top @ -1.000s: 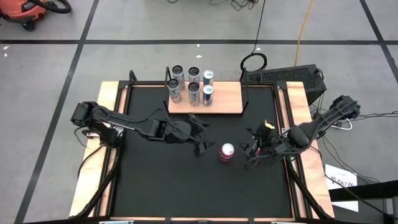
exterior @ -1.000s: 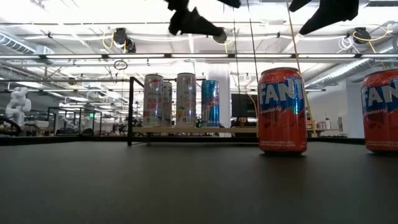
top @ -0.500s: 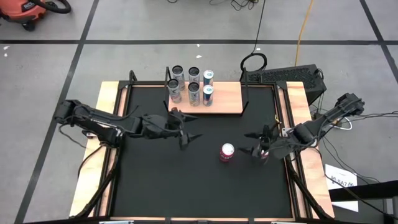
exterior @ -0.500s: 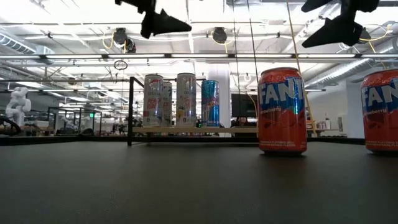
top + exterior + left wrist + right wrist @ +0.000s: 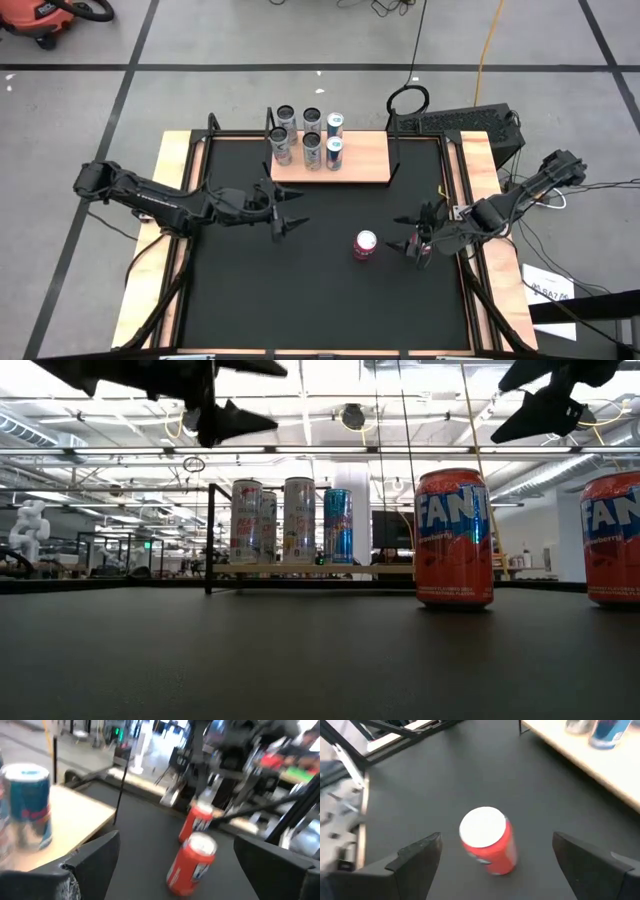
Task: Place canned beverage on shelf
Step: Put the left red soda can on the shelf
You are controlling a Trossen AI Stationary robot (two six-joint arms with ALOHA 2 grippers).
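A red canned beverage (image 5: 366, 245) stands upright on its base on the black tabletop, right of centre. It also shows in the low view (image 5: 453, 538) and the right wrist view (image 5: 486, 840). A second red can (image 5: 200, 819) stands beyond it, under my right arm, and at the low view's right edge (image 5: 612, 538). The shelf (image 5: 362, 160) sits at the table's far side, with several tall cans (image 5: 312, 135) on its left half. My left gripper (image 5: 290, 215) hovers open left of the red can. My right gripper (image 5: 408, 232) hovers open just right of it.
Black uprights (image 5: 395, 150) stand at the shelf's ends. The shelf's right half is bare wood. Light-wood strips (image 5: 170, 240) line the table's sides. Cables and a black box (image 5: 470, 125) lie beyond the far right corner.
My left gripper has drawn back from the red can toward the table's left edge, staying open and above the table. My right gripper has sunk a little and tipped, then kept still. The cans have not moved.
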